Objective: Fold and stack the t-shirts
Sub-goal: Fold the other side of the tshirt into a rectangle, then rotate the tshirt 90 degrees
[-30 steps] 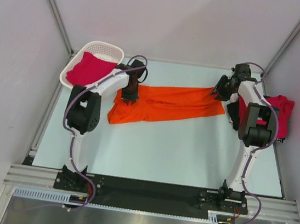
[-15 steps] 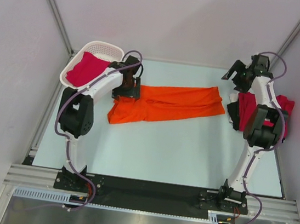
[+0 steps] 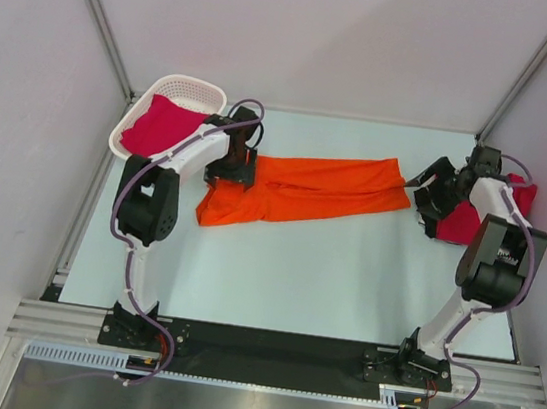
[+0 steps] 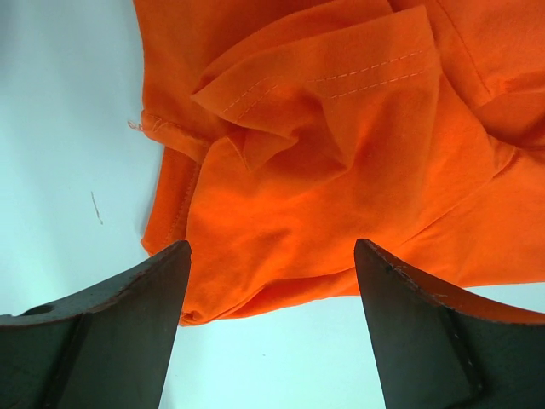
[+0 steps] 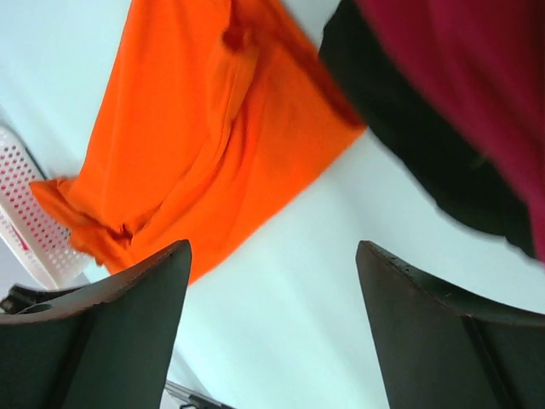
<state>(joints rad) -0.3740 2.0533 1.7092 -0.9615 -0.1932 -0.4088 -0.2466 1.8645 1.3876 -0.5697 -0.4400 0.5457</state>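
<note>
The orange t-shirt (image 3: 300, 193) is lying stretched across the table's (image 3: 325, 272) far side. The left gripper (image 4: 271, 256) and right gripper (image 5: 272, 251) are gaping open, holding nothing. The left one is maybe risking grabbing extra crumpled layers.

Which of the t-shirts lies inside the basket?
The crimson shirt at far left: it sits in the white basket. The orange shirt lies on the table; the other crimson shirt lies at far right.

One orange t-shirt (image 3: 305, 194), two crimson t-shirts (image 3: 158, 127) (image 3: 460, 225), one white basket (image 3: 183, 85), two robot arms (image 3: 152, 207) (image 3: 495, 262).
</note>
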